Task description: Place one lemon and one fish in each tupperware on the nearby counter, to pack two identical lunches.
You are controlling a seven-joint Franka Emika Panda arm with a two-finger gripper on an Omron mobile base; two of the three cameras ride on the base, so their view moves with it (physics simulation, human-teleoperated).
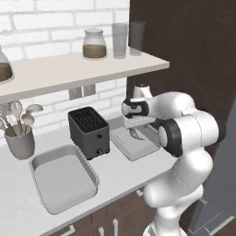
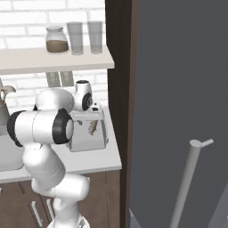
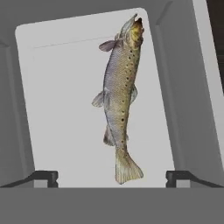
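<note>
Grey-brown fish [image 3: 119, 100] lies flat inside the tupperware [image 3: 65, 52], stretched long from tail near the gripper [image 3: 112, 177] to head far away. Fingers [image 3: 43, 177] are wide apart, holding nothing.

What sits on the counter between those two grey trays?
The black toaster stands between the empty tray and the tray holding the fish, as the left base view shows. The counter in front of it is bare.
</note>
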